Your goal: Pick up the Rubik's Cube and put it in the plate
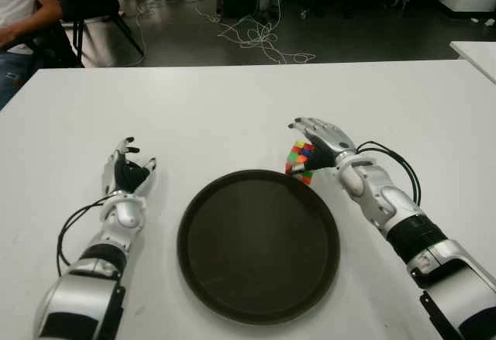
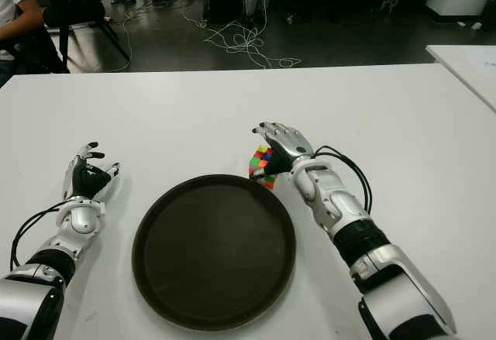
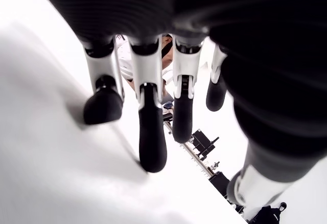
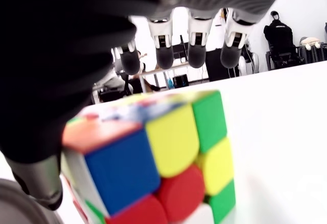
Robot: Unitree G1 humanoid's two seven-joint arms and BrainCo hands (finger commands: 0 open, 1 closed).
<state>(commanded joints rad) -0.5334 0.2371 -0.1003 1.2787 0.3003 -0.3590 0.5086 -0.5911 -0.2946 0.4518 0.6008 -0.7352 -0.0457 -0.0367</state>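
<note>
Step in hand, the grasp: your right hand [image 1: 322,137] hovers, fingers spread, over the Rubik's Cube [image 1: 299,163] on the table [image 1: 232,108] at the plate's [image 1: 258,245] one o'clock rim; next, close, lift, carry toward seven o'clock; left hand [image 1: 128,171] idle, fingers loose, at nine.

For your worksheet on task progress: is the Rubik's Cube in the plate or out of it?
Out. The Rubik's Cube sits on the white table at the plate rim's far edge, under the open right hand.
</note>
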